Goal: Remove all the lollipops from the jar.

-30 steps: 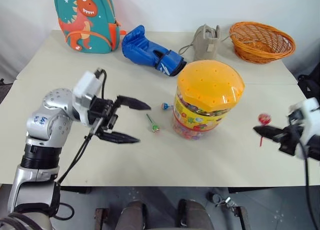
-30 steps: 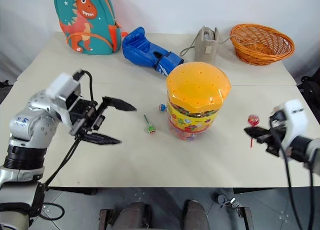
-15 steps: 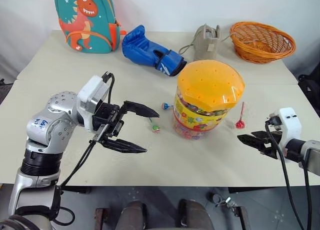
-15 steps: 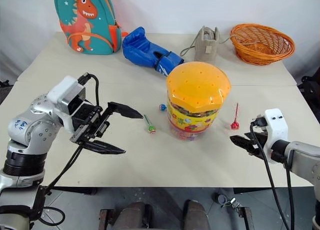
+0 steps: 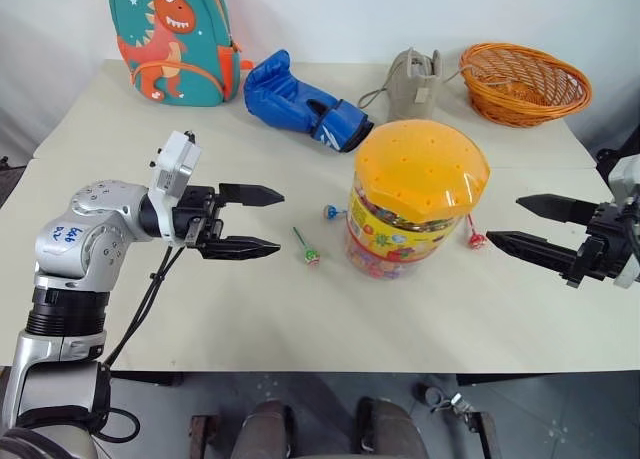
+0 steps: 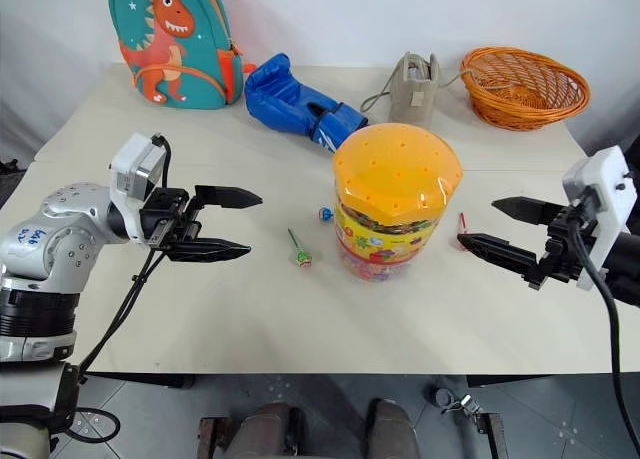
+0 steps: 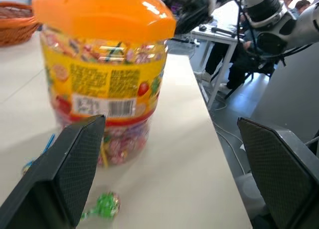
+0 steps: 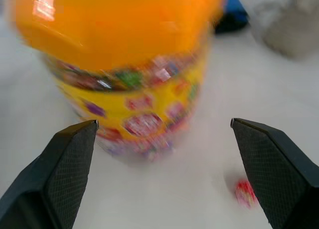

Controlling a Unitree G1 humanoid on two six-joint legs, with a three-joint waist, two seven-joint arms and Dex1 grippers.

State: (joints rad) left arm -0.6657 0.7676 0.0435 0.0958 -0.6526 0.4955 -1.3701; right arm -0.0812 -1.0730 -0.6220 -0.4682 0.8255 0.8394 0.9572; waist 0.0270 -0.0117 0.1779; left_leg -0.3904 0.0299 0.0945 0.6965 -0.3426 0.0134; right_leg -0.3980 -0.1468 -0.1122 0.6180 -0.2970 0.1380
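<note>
I have the large clear plastic jar (image 5: pixel 415 204) with its candy-print label and domed orange lid standing upright mid-table, lid on; all three lollipops lie on the tabletop outside it, while the jar itself is still full of wrapped candies.

Green wrapped lollipop (image 5: pixel 310 254) lies just left of the jar, ball toward me, stick running away from me and a little left; the small blue one (image 5: pixel 330 212) sits beyond it, near the jar's left side; the red lollipop (image 5: pixel 475 241) lies just beside the jar's right base, stick pointing away from me.

My left gripper (image 5: pixel 260 220) hovers level, pointing right toward the jar, fingers spread wide, nothing between them; the green lollipop is a short way ahead of its tips and lower; the jar is straight beyond.

My right gripper (image 5: pixel 520 222) points left at the jar from the other side, fingers likewise apart and empty; the red lollipop sits just off the lower fingertip, between claw and jar; this arm is much the nearer to it.

Any further reach into the jar hinges on the lid, which lies squarely between both claws.
</note>
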